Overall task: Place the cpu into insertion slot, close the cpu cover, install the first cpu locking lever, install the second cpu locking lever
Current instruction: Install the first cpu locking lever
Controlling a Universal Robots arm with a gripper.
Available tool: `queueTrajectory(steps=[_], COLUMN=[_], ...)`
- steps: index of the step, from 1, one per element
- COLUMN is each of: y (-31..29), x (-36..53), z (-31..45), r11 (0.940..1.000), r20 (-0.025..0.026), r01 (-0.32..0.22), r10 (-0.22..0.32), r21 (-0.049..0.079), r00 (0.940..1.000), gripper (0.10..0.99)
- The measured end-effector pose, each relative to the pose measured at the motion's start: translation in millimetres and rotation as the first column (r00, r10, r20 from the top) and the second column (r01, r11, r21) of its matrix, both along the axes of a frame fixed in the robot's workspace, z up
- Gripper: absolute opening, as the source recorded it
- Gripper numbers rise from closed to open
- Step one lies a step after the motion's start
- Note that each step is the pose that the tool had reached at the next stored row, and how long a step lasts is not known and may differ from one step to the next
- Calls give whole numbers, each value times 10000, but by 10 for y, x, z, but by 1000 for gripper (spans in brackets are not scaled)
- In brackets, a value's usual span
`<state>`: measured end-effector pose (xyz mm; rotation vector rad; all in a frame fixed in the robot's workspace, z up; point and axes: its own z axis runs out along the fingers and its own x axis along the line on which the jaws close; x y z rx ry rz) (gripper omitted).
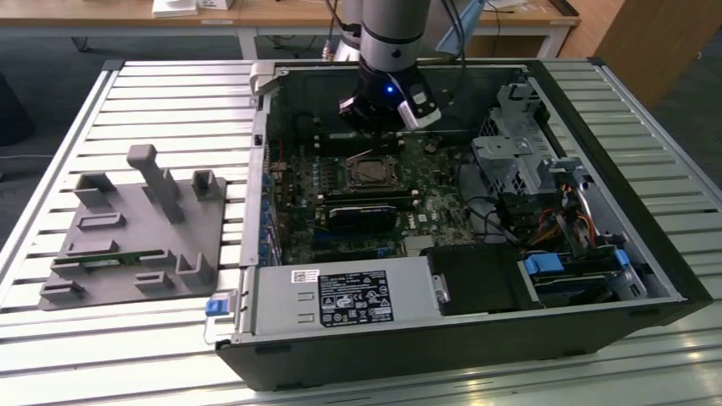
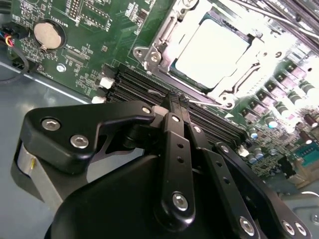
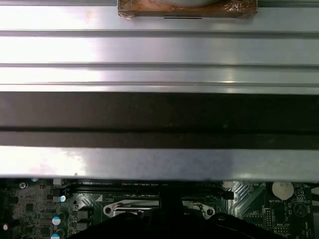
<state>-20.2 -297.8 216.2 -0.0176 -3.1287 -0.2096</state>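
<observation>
1. One open computer case lies on its side on a slatted metal table, with the green motherboard exposed inside it.
2. Inside the case, the insertion slot sits near the middle of the board, and in the second wrist view the cpu lies flat in it, its pale metal top showing.
3. Around the chip, the cpu cover lies down as a silver frame, its cut-out centre leaving the chip's top visible.
4. Just beside the socket run the long black memory slots, and a round coin battery sits farther along the board.
5. Also in the case: a power supply box along the near wall, and a drive cage with cables at the exterior view's right.
6. Above the board's far part, near the socket, hangs the gripper, its fingers pressed together with nothing between them.
7. Outside the case, at the exterior view's left, a grey fixture tray rests on the table, and a small green module lies in one of its recesses.
</observation>
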Motion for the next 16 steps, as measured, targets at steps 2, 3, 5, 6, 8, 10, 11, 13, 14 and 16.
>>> queueTrajectory(steps=[2, 3, 5, 6, 8, 10, 11, 13, 14, 16], y=[1, 1, 2, 2, 2, 3, 2, 3, 3, 3], x=[16, 24, 39, 45, 52, 58, 58, 60, 60, 60], z=[-24, -38, -70, -85, -112, -130, -132, -133, -134, -134], r11=[10000, 10000, 10000, 10000, 10000, 10000, 10000, 10000, 10000, 10000], r20=[0, 0, 0, -1, -1, 0, -1, 0, 0, 0], r01=[0, -1, -1, -1, -1, -1, 1, 0, 0, 0], r10=[0, 1, 1, 1, 1, 1, -1, 0, 0, 0], r21=[-1, 0, -1, -2, -2, -1, -3, -1, -1, -3], r00=[10000, 10000, 10000, 10000, 10000, 10000, 10000, 10000, 10000, 10000], gripper=[106, 106, 106, 106, 106, 106, 106, 106, 106, 106])
